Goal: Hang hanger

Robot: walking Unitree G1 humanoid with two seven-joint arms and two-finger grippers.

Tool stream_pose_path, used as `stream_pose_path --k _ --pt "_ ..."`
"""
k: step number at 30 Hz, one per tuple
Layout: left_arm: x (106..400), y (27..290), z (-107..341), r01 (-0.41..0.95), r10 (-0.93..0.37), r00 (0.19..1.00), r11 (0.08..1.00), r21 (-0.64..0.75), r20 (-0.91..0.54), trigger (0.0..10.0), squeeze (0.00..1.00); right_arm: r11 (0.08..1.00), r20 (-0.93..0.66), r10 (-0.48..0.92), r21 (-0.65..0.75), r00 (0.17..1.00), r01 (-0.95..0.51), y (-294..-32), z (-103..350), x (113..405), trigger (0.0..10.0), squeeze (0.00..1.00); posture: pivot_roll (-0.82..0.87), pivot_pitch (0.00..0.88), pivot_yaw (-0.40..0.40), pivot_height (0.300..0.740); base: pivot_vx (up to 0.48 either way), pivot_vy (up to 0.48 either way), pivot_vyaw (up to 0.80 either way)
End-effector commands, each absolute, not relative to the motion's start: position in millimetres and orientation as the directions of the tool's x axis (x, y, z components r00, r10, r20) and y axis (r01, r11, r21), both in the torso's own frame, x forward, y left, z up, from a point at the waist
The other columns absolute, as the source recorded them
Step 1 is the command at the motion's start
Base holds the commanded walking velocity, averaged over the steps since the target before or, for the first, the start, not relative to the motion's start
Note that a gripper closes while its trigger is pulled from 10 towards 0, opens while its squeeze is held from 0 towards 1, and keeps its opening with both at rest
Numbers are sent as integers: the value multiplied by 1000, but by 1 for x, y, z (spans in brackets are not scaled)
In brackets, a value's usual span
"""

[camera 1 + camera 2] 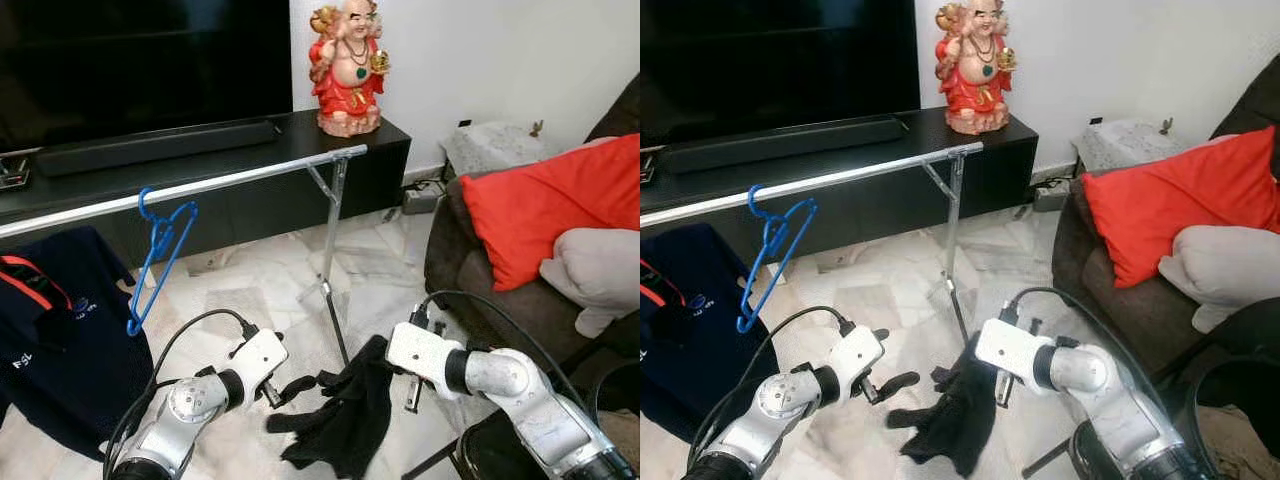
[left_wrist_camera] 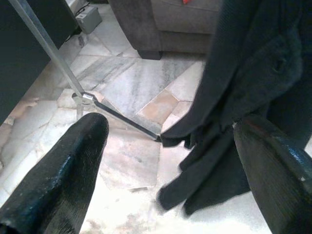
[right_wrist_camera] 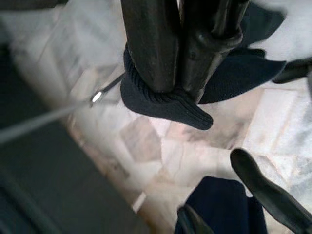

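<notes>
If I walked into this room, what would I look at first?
Probably the bright red and gold laughing statue standing on the end of the black TV cabinet. Next, the big red cushion on the dark sofa at the right. Down in front, the right gripper pinches a dark garment above the marble floor, the left gripper is open beside it, and a blue hanger hangs on the silver rail.

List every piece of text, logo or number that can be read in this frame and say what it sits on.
White lettering on the navy shirt hanging from the rail: cut off at the picture's edge and too small to read.
Small round emblem on the same shirt: blurred, unreadable.
Nothing legible on the blue hanger, the statue, the red cushion or the dark garment that the right end effector pinches.
</notes>
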State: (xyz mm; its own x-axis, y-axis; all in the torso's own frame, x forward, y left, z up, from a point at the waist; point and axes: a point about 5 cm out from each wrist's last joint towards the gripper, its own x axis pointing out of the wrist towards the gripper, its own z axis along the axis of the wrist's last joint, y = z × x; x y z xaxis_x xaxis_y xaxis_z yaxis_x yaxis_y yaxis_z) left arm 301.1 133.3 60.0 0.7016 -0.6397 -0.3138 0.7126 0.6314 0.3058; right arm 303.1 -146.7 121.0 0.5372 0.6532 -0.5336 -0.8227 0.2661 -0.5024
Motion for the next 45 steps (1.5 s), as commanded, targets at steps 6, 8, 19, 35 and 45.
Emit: stream_pose_path --k 6,8,19,35,45 --pt "302 133 60 704 -628 710 626 335 -319 10000 0 171 -483 732 -551 480 -816 -137 130 303 10000 0 14 56 23 740 0 0 0" --pt "302 132 61 700 -625 714 628 340 -314 10000 0 153 -482 741 -556 467 -817 -135 130 302 10000 0 14 56 23 740 0 0 0" --pt "303 131 62 688 -619 725 633 355 -302 10000 0 -92 -600 685 -634 413 -768 -138 120 305 10000 0 14 60 20 740 0 0 0" --pt "302 124 64 710 -644 702 596 376 -305 10000 0 -52 -497 714 -740 493 -670 -129 138 325 10000 0 16 63 17 740 0 0 0" --pt "305 122 65 700 -637 710 594 398 -299 10000 0 -25 -431 756 -770 492 -637 -119 156 329 10000 0 19 62 14 740 0 0 0"
